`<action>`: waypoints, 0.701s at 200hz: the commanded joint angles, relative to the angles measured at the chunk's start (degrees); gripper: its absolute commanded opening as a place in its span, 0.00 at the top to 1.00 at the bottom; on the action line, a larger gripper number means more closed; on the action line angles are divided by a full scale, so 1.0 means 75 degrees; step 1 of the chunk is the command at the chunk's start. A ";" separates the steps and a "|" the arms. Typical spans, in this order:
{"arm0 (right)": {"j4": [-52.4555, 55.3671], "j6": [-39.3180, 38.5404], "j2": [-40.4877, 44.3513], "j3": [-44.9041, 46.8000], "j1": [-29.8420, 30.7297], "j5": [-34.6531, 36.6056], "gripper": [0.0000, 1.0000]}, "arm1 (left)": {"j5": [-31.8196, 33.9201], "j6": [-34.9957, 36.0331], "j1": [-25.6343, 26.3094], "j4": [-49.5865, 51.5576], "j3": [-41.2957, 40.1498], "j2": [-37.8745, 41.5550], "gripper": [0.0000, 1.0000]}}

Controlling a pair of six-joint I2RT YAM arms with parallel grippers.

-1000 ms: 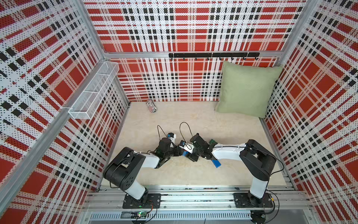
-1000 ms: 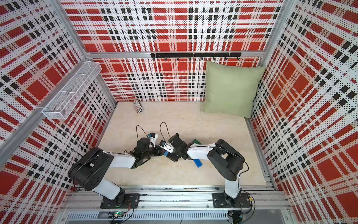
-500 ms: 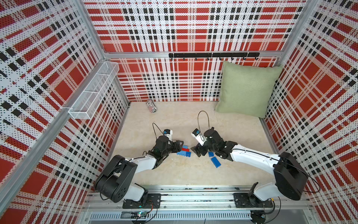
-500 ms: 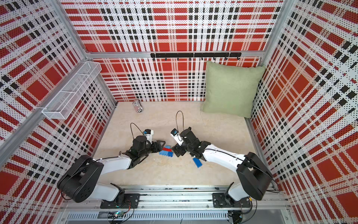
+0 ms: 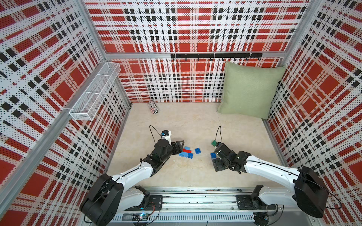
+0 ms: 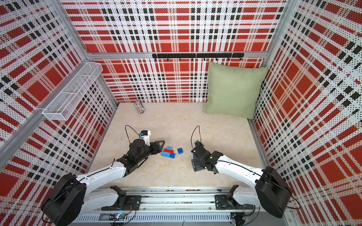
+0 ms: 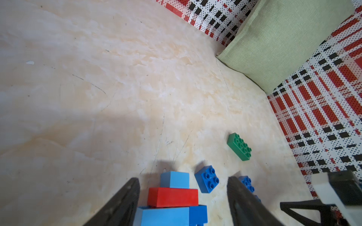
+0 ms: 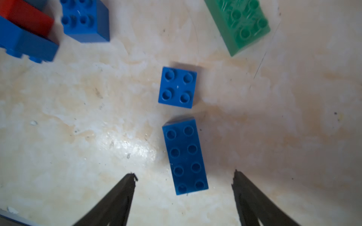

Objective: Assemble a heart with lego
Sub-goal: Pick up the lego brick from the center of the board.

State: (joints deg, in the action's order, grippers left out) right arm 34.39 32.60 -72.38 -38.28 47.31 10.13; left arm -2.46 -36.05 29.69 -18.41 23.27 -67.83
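The partly built heart [image 5: 185,152], a flat cluster of red, light blue and dark blue lego, lies on the beige floor. In the left wrist view the heart [image 7: 172,196] sits between the fingers of my left gripper [image 7: 183,178], which stands open around it with gaps on both sides. A loose blue square brick [image 5: 197,150] lies just right of it. My right gripper [image 8: 184,174] is open over a long blue brick [image 8: 185,156], with a blue square brick [image 8: 177,87] beyond it and a green brick [image 8: 241,23] farther off. The top views show the right gripper [image 5: 215,158] covering the long brick.
A striped can [image 5: 153,107] lies on its side near the back wall. A green pillow [image 5: 250,90] leans in the back right corner. A white wire basket [image 5: 94,94] hangs on the left wall, and a black hook rail [image 5: 215,56] runs along the back wall.
The two grippers, close together at the centre a second ago, have drawn apart. The brick cluster now rests on the floor. The right arm has swung right, over the loose blue bricks.
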 commanded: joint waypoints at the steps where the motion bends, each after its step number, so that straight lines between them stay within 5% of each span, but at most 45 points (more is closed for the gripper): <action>1: 0.0203 0.0696 -0.0492 -0.0085 0.0203 0.0170 0.22 | 0.0263 -0.0067 0.0047 0.0313 -0.0114 0.0213 0.25; 83: -0.0620 0.0498 -0.1514 -0.0067 0.0229 0.0548 0.38 | 0.0258 -0.0116 0.0073 0.0397 -0.0160 0.0359 0.25; 140: -0.0246 0.0240 -0.1269 -0.0243 0.0518 0.0869 0.70 | 0.0096 -0.0249 0.0084 0.0544 -0.0196 0.0730 0.25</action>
State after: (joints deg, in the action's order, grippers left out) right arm 29.65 35.59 -83.37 -39.59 49.50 14.00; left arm -1.04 -37.26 30.02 -15.16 22.55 -64.82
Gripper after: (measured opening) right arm 0.357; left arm 0.747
